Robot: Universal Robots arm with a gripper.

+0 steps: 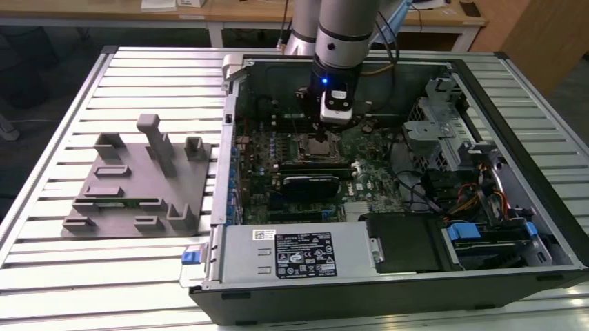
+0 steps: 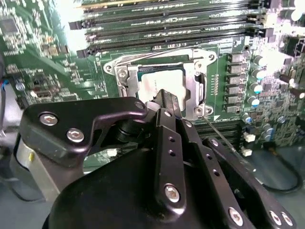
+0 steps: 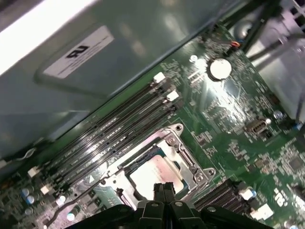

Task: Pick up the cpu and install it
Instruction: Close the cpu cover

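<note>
In the exterior view the gripper (image 1: 321, 135) hangs straight down inside the open computer case (image 1: 223, 124). Its tip is directly over the socket frame (image 1: 316, 148). The grey fixture (image 1: 129, 186) lies well apart, outside the case wall.

In the second wrist view the fingertips (image 2: 164, 98) are pressed together with no gap and pinch nothing. The cpu (image 2: 159, 81) lies flat inside the socket frame (image 2: 193, 95), just beyond and beneath the tip, which is at the chip's near edge. I judge this to be the seating step. It goes well if the tool stays vertical, any contact is light, and nothing pushes sideways, so the chip sits level within all four sides of the frame.

In the first wrist view the cpu (image 3: 150, 174) is just ahead of the closed tip (image 3: 163, 190). The raised metal edges of the socket frame (image 3: 193, 164) ring it closely. The memory slots (image 3: 109, 138) run just past the frame, and the case wall (image 3: 119, 57) rises farther off. Room to either side looks tight, and the free path appears to be straight up from the tool.
</note>
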